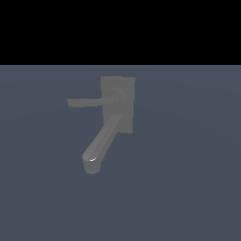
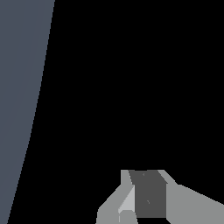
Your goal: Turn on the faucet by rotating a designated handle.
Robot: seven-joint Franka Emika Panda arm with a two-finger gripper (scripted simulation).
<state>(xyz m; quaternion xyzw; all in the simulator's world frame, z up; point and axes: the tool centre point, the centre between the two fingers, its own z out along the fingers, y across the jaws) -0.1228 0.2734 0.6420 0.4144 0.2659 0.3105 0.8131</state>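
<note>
Handle [image 1: 85, 102] first, at the left of the fixture in the exterior view: a thin flat bar reaching out level from the round hub [image 1: 117, 96] toward the frame's left, free along its whole length with nothing touching it. That open reach is likely why it is the part to push, since a press near its outer tip would swing it round the hub with the least effort. Right of it stands the faucet [image 1: 117, 103], slightly left of the frame's centre and in its upper half, its flat back plate upright on the blue-grey tabletop [image 1: 188, 188]. The thick spout [image 1: 100, 143] slants down toward the lower left, ending in a rounded nozzle well below the handle, so the two should not be confused.

No arm appears in the exterior view. In the wrist view the jaws [image 2: 146, 194] sit at the lower right of the frame against blackness, a dark block between pale grey shapes; I cannot tell how far apart they stand, and nothing shows held between them. The faucet is absent from that view, so the approach seems not yet begun.
</note>
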